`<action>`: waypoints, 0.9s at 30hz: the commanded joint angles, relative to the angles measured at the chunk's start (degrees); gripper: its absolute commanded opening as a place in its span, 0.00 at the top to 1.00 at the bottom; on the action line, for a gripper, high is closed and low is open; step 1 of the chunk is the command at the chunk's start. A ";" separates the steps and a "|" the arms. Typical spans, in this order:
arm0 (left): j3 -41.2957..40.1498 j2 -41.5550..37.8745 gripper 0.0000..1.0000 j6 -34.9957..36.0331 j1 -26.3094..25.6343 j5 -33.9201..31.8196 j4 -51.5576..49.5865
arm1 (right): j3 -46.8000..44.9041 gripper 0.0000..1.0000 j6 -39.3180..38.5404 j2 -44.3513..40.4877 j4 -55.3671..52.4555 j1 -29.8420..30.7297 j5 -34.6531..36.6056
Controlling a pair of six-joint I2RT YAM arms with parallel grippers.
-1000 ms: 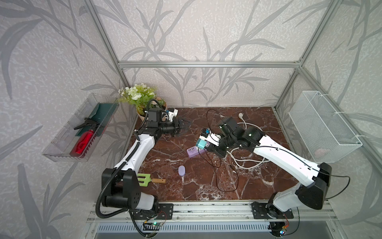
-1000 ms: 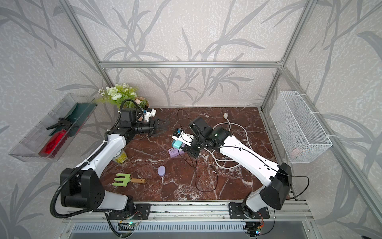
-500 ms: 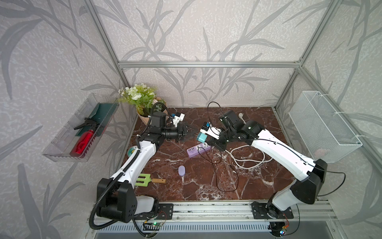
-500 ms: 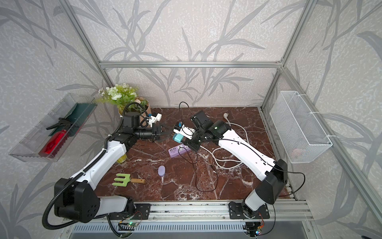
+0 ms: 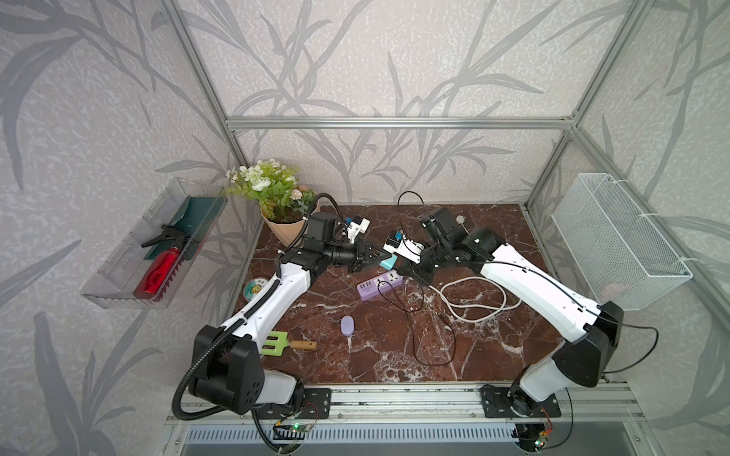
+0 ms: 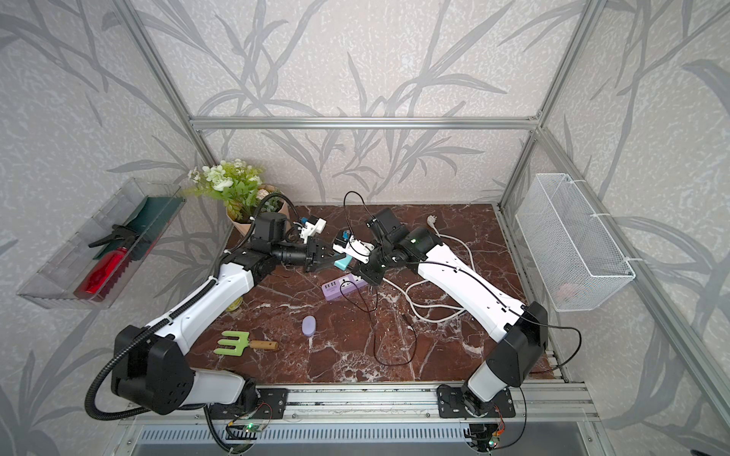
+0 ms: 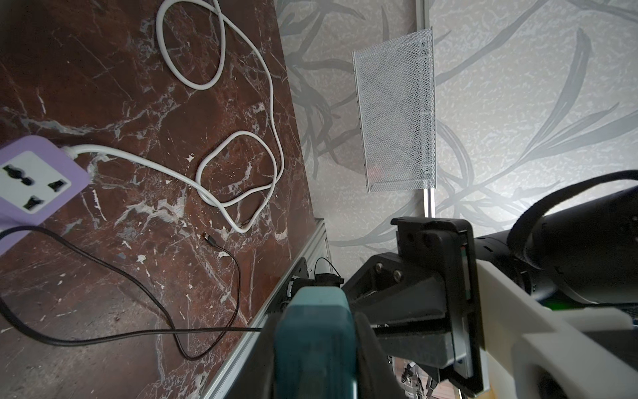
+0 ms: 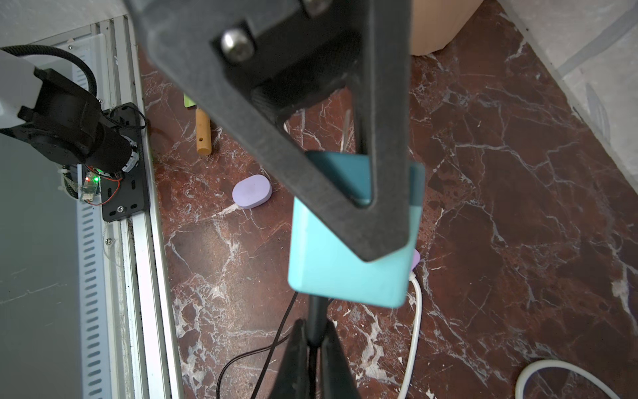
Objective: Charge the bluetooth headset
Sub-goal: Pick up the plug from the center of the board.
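Right wrist view: right gripper (image 8: 316, 331) pinches the black cable (image 8: 317, 312) just under the teal adapter (image 8: 345, 273), left gripper (image 5: 374, 258) squeezing that, so any sideways tug probably bends the plug.

bluetooth headset (image 5: 347, 325) (image 6: 309, 325) (image 8: 251, 191): small smooth pale-lavender oval pebble case, closed, lying flat on the marble tabletop (image 5: 316, 367), toward the front edge, slightly left of centre.

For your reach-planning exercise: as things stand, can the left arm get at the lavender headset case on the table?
Probably not yet: the left gripper is closed on the teal adapter. The headset case itself lies uncovered nearby.
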 commanded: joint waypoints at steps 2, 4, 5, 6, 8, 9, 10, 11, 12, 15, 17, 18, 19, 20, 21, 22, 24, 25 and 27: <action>1.40 -0.02 0.83 -0.15 -0.63 -1.09 0.44 | 0.05 0.86 1.49 -0.93 4.00 -1.65 -0.86; 1.40 -0.04 0.87 -1.29 -0.63 -1.55 2.06 | -0.83 0.59 2.87 -1.71 5.30 -2.44 -1.12; 1.32 0.04 0.88 -2.24 -0.63 -1.86 3.52 | -1.52 0.44 3.98 -2.30 6.17 -2.75 -1.25; 1.15 0.10 0.88 -3.44 -0.63 -2.45 5.40 | -2.37 0.35 5.29 -3.04 7.32 -2.99 -1.01; 0.92 0.49 0.89 -5.76 -0.63 -3.46 9.14 | -4.51 0.29 7.91 -5.19 10.16 -3.43 -0.63; 0.96 0.85 0.89 -6.63 -0.63 -4.12 10.98 | -6.03 0.27 9.92 -6.71 12.23 -3.65 0.02; 1.11 1.28 0.90 -7.34 -0.63 -4.63 12.14 | -7.35 0.26 11.67 -8.19 13.98 -3.89 0.40; 1.43 1.87 0.91 -7.93 -0.63 -5.23 13.26 | -8.79 0.26 14.35 -10.16 15.90 -4.22 1.06; 1.86 2.41 0.92 -8.51 -0.55 -6.04 14.38 | -10.21 0.25 17.64 -12.26 17.92 -4.58 2.39; 2.89 3.44 0.93 -10.17 -0.54 -9.24 18.37 | -15.12 0.35 26.86 -19.43 23.63 -5.42 4.12; 2.64 3.71 0.93 -11.67 -0.54 -12.03 22.70 | -18.25 0.49 32.88 -23.77 27.41 -5.47 4.20; 2.54 3.84 0.94 -12.20 -0.54 -13.55 24.82 | -19.62 0.55 36.30 -25.48 28.93 -5.37 3.84; 2.46 3.98 0.94 -12.59 -0.54 -14.82 26.48 | -20.58 0.58 39.01 -26.58 30.23 -5.35 2.70; 2.29 4.18 0.95 -13.24 -0.54 -16.23 28.82 | -21.53 0.58 41.45 -27.27 31.57 -5.02 0.84; 2.03 4.30 0.95 -14.15 -0.54 -17.50 31.35 | -22.40 0.58 43.96 -27.52 32.47 -4.18 0.17; 1.93 4.53 0.96 -14.85 -0.50 -18.32 33.68 | -23.24 0.58 45.89 -27.48 33.20 -3.00 0.16; 2.42 5.12 0.96 -16.52 -0.54 -19.55 38.16 | -25.89 0.56 49.56 -26.86 36.42 -0.49 0.11; 2.77 5.45 0.96 -17.30 -0.54 -19.82 39.82 | -27.32 0.55 51.37 -26.37 38.71 0.16 0.12; 2.90 5.67 0.96 -19.06 -0.70 -20.76 43.70 | -30.28 0.54 56.86 -24.31 46.05 0.37 -2.53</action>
